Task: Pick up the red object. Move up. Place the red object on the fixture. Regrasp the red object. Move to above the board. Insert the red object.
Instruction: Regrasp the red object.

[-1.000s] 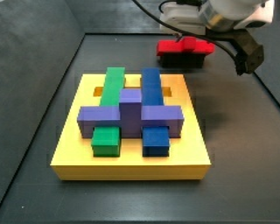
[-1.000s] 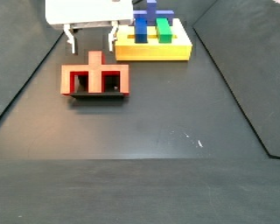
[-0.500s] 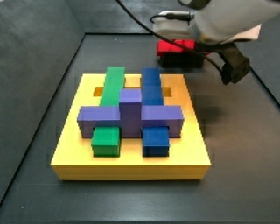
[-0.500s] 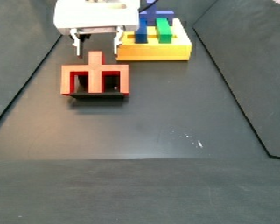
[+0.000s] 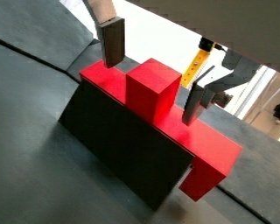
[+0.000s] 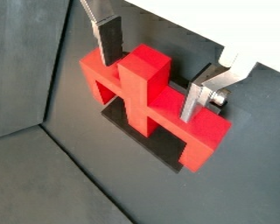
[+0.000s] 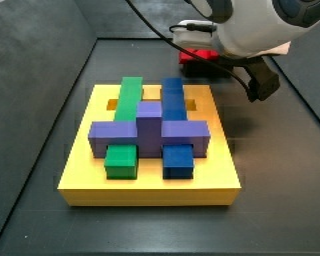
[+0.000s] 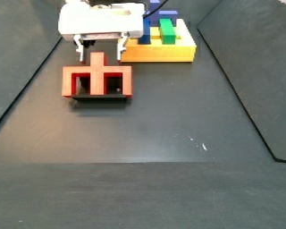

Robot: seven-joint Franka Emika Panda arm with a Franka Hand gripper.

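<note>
Bright red object [image 8: 97,80] seated on the black fixture [image 8: 100,97], stem up, gripper [image 6: 154,74] jaws astride the stem, apart, yellow board [image 8: 159,51] nearby bearing blocks

Dark floor [image 8: 170,125]: board [image 7: 149,175], fixture [image 8: 97,97]

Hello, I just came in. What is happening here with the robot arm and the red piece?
The bright red blocky piece sits on the small black fixture. The robot's gripper is right over it, open, with one silver finger on each side of the piece's central stem, apparently not clamped yet. This looks like the regrasp step. The large yellow slotted board with green, blue and purple blocks waits nearby for the insertion.
</note>
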